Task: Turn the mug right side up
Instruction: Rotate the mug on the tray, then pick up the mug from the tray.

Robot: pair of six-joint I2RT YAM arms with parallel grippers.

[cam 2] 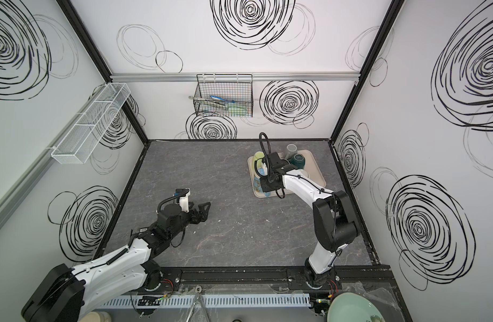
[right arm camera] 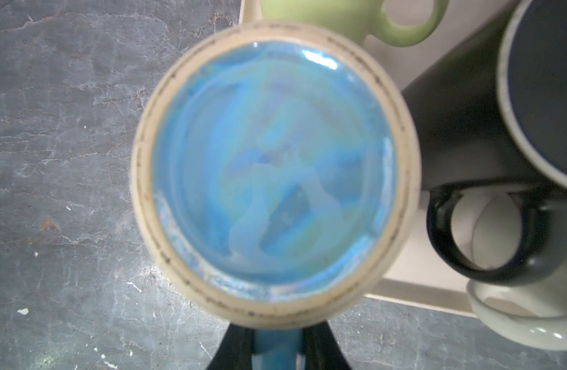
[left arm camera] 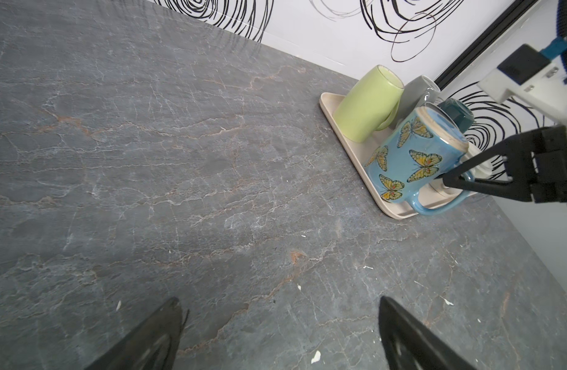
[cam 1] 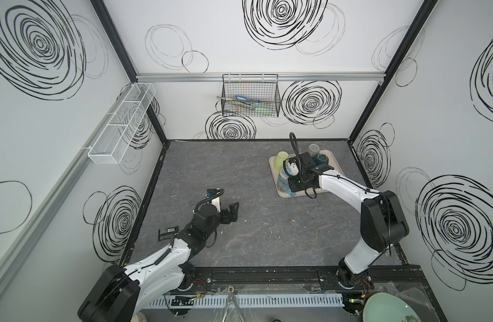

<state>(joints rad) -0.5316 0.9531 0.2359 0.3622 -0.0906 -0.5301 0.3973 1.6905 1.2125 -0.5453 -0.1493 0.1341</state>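
The mug [left arm camera: 410, 157] is light blue with yellow butterflies. It leans base-up over the near corner of the beige tray [left arm camera: 327, 102]; its glazed base [right arm camera: 269, 179] fills the right wrist view. My right gripper [right arm camera: 277, 333] is shut on the mug's blue handle, and its dark fingers [left arm camera: 448, 181] reach in from the side. In both top views the right wrist covers most of the mug [cam 1: 282, 181]. My left gripper [left arm camera: 279, 304] hangs open over bare table, well left of the tray [cam 1: 331, 159], with nothing between its fingers.
A green mug [left arm camera: 365, 102], a grey mug [left arm camera: 416, 93] and a dark teal mug [left arm camera: 458, 112] stand upside down close behind on the tray. A black wire basket [cam 1: 250, 97] hangs on the back wall and a white mesh shelf [cam 1: 122, 122] on the left wall.
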